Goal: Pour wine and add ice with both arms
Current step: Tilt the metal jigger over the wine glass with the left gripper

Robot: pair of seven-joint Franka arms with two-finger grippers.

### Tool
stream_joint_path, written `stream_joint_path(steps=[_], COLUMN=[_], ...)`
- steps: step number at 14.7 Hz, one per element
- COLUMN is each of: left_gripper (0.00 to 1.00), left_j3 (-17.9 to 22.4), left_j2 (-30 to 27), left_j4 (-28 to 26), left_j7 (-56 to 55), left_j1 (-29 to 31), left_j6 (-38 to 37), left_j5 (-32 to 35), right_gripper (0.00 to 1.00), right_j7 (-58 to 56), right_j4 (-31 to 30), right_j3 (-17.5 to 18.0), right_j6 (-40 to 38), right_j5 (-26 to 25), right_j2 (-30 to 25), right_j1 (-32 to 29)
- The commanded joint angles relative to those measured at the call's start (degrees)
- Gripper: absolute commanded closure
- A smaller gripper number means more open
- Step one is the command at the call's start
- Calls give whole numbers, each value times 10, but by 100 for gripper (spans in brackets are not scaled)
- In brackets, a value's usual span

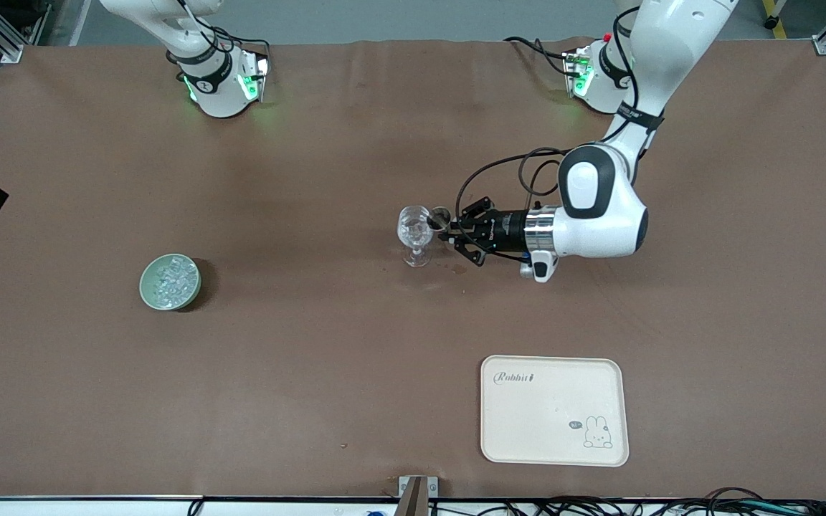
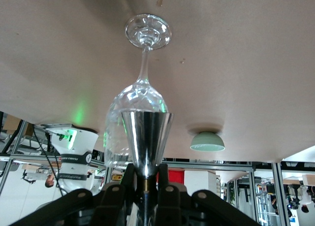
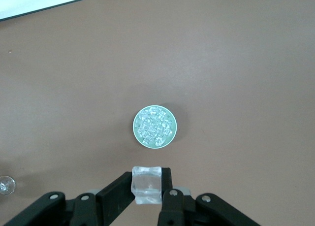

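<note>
Front view: left tool (image 1: 450,235) clamped on a small silver metal measuring cup (image 1: 441,215), tipped sideways at the clear stemmed wine glass (image 1: 415,233) mid-desk, likely pouring; cream rectangular tray (image 1: 553,410) reads "Rabbit". Left wrist view: cup (image 2: 146,142) touches the glass bowl (image 2: 135,113). Right wrist view: right tool (image 3: 147,189) clamped on one clear ice cube (image 3: 147,184), high over the pale green round bowl (image 3: 135,125) of ice (image 3: 155,127), for carrying.

Polished metal jigger (image 2: 146,137), clear glossy stemmed glass (image 1: 415,233), glassy ice (image 3: 146,184), matt brown bench (image 1: 312,373) covering.
</note>
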Motion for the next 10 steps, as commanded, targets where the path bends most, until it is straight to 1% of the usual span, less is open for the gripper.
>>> stream_joint_path(steps=[1,6,10], left_gripper=[100,100,100], left_j3=[1,0,0], left_j2=[14,8,4], left_j4=[24,29,46], left_j7=[-13,-14,-54], left_j1=[-11,-10,-11], left_j6=[7,7,7], left_j5=[29,103,152], right_gripper=[97,97,97], right_j7=[-2,-2,-2], right_j4=[-4,-3,-4], right_j3=[4,4,5], right_j6=[-3,-1,2], right_j5=[7,8,10], right_j2=[-8,-8,-8], right_j1=[-6,-4,-4])
